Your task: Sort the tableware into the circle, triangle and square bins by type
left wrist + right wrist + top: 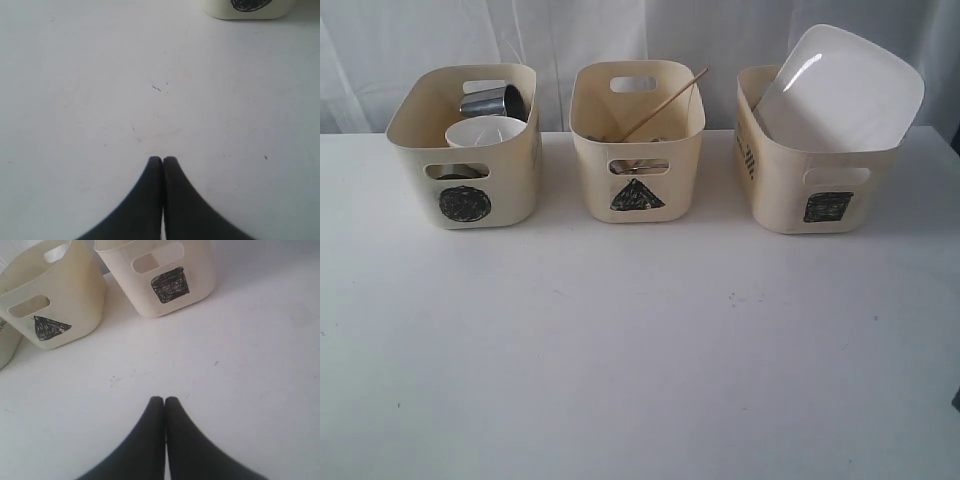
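Note:
Three cream bins stand in a row at the back of the white table. The circle bin point(465, 145) on the left holds a steel mug point(492, 101) and a white bowl point(482, 131). In the triangle bin point(637, 140) in the middle a wooden chopstick point(665, 103) leans out over the rim. The square bin point(820, 160) on the right holds the large white plate point(840, 90), tilted up. Only a dark tip of my right arm shows in the exterior view, at the right edge. My left gripper point(162, 159) is shut and empty above bare table, with the circle bin point(247, 9) ahead. My right gripper point(164, 399) is shut and empty, facing the triangle bin point(52, 305) and square bin point(160, 277).
The white table point(640, 340) stretches from the bins to the front edge. A pale curtain point(620, 30) hangs behind the bins. Small dark specks point(157, 88) mark the table surface.

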Motion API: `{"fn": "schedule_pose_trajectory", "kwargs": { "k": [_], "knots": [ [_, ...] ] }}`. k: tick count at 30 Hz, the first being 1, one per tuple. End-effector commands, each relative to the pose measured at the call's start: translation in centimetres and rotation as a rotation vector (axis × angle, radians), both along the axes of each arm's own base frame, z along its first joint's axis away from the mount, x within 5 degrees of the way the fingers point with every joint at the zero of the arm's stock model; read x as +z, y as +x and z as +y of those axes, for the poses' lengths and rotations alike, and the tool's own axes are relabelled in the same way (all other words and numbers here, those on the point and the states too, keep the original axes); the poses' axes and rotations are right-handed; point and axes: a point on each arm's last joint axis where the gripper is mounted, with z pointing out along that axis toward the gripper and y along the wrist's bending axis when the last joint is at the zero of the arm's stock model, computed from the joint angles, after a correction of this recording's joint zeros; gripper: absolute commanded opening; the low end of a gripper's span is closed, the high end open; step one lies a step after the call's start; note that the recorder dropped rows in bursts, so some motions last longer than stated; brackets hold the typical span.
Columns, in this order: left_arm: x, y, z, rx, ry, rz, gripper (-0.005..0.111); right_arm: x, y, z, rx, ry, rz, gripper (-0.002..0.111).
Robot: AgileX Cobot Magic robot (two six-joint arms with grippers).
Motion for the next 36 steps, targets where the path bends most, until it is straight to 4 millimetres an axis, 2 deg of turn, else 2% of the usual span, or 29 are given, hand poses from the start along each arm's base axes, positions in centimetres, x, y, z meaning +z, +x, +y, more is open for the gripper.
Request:
{"fn": "schedule_pose_trajectory", "kwargs": {
  "k": [1,4,8,9,13,16,24,36],
  "knots": [
    [-0.3,-0.1,-0.1,-0.001,-0.013,0.021,0.0,0.0,0.0,0.0,-0.007,0.01,-0.008,0.0],
    [-0.3,-0.1,-0.1,-0.001,-0.013,0.021,0.0,0.1,0.0,0.0,0.002,-0.016,-0.026,0.0],
    [-0.3,-0.1,-0.1,-0.001,-0.013,0.021,0.0,-0.9,-0.9,-0.3,0.014,-0.166,-0.143,0.0],
    [-0.3,-0.1,-0.1,-0.001,-0.013,0.021,0.0,-0.4,-1.1,-0.3,0.01,-0.185,-0.205,0.0],
    [-0.3,-0.1,-0.1,-0.001,-0.013,0.021,0.0,-1.3,-3.0,-0.2,0.042,-0.267,-0.157,0.0],
    [-0.3,-0.1,-0.1,-0.004,-0.016,0.023,0.0,-1.4,-3.1,-0.4,0.048,-0.356,-0.148,0.0],
    [-0.3,-0.1,-0.1,-0.003,-0.009,0.022,0.0,-1.7,-3.2,-0.6,0.051,-0.42,-0.109,0.0],
    [-0.3,-0.1,-0.1,-0.003,-0.009,0.022,0.0,-1.7,-3.2,-0.6,0.051,-0.415,-0.11,0.0]
  ]
}}
